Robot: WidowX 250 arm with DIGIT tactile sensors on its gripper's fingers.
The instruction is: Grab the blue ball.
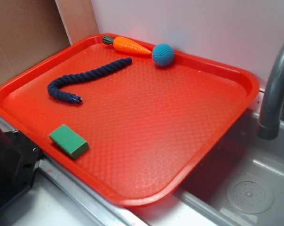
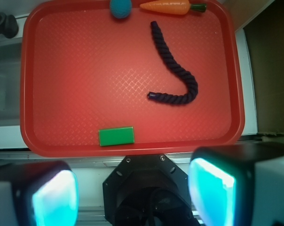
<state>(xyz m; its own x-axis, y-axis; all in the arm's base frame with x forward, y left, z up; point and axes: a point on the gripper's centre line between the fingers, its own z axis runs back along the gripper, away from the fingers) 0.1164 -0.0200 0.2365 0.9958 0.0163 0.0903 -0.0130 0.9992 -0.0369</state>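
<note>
Four things lie on the red tray (image 1: 236,94); my jaws (image 2: 132,188) gape empty, so I cross to the far edge, descending on the blue ball (image 1: 163,54) beside the toy carrot (image 1: 130,45).

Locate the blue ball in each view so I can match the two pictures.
Exterior: the blue ball sits at the tray's far edge, touching the carrot's tip.
Wrist: the blue ball is at the top edge, cut off by the frame, just left of the carrot.
Shared landmark: the carrot beside it, on the red tray.
</note>
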